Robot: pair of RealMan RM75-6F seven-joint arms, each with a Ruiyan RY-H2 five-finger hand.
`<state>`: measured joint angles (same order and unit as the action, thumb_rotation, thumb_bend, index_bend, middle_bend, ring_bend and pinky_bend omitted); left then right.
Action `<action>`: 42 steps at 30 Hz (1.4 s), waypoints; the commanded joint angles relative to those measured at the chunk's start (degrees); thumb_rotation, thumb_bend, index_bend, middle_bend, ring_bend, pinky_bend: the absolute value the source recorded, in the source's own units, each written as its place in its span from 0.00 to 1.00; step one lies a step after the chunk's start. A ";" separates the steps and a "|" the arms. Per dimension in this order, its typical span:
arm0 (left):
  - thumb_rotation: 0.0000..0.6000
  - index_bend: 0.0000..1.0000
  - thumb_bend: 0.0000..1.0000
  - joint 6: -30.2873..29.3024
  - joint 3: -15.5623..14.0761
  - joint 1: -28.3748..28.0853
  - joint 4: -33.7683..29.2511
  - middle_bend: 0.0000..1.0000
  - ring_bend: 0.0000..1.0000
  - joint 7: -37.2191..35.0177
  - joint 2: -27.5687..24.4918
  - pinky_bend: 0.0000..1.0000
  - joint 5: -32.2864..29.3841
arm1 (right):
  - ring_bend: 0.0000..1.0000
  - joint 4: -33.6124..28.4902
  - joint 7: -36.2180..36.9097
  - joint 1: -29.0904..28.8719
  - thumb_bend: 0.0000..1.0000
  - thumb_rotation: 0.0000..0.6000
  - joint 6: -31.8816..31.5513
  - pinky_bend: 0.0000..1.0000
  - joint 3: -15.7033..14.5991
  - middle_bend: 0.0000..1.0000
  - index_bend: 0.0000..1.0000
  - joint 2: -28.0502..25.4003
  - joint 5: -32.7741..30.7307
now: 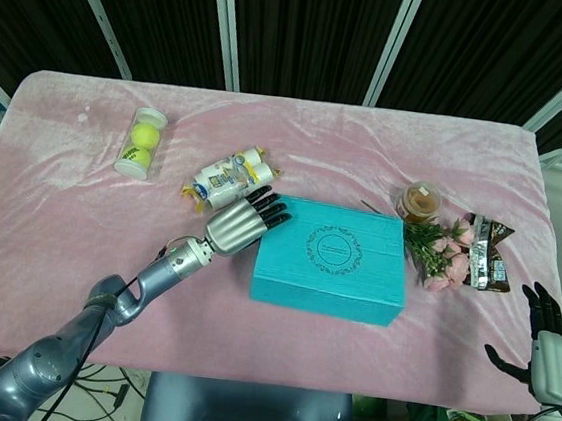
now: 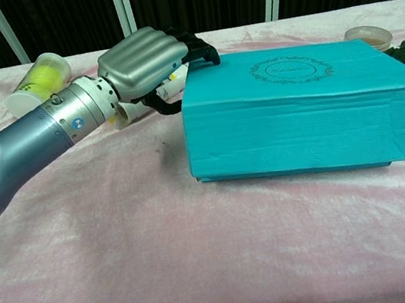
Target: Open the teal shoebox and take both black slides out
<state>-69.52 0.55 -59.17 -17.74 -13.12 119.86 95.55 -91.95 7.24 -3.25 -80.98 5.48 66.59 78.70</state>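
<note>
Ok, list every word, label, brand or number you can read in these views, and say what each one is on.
None can be read.
Teal shoebox: an ornamental ring on the lid with tiny lettering inside, too small to read.
Bottles by the left hand: printed labels, blurred.
Dark snack packets: print too small.
Tennis ball tube and small jar: no legible text.

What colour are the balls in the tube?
The balls are yellow-green, seen best in the head view.
</note>
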 commanded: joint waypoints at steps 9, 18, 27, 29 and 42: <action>1.00 0.29 0.47 -3.63 1.51 0.86 -0.17 0.39 0.29 -5.35 0.61 0.39 -2.03 | 0.02 -0.62 -0.22 -0.03 0.10 1.00 -0.02 0.21 -0.05 0.00 0.00 -0.44 0.39; 1.00 0.34 0.48 -5.36 4.57 2.05 -4.88 0.45 0.34 -13.94 0.56 0.46 -5.32 | 0.02 -0.62 0.15 0.15 0.10 1.00 -0.17 0.21 -0.22 0.00 0.00 -0.59 0.68; 1.00 0.35 0.48 -0.05 10.30 4.45 -20.96 0.46 0.35 -26.04 -3.89 0.48 -12.35 | 0.02 -0.48 0.84 0.37 0.10 1.00 -0.29 0.21 -0.45 0.00 0.00 -0.87 1.08; 1.00 0.36 0.48 3.89 12.59 5.24 -27.89 0.46 0.35 -29.48 -6.35 0.48 -15.77 | 0.02 -0.37 1.08 0.43 0.10 1.00 -0.34 0.21 -0.48 0.00 0.00 -0.84 1.15; 1.00 0.36 0.48 27.67 27.16 8.25 -56.00 0.46 0.34 -37.27 -18.86 0.48 -41.91 | 0.02 -0.20 1.17 0.46 0.10 1.00 -0.24 0.21 -0.60 0.00 0.00 -0.80 1.30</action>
<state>-49.43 22.56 -52.09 -67.20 -46.78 105.35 61.79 -92.15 8.41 -2.80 -81.22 4.88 65.79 80.01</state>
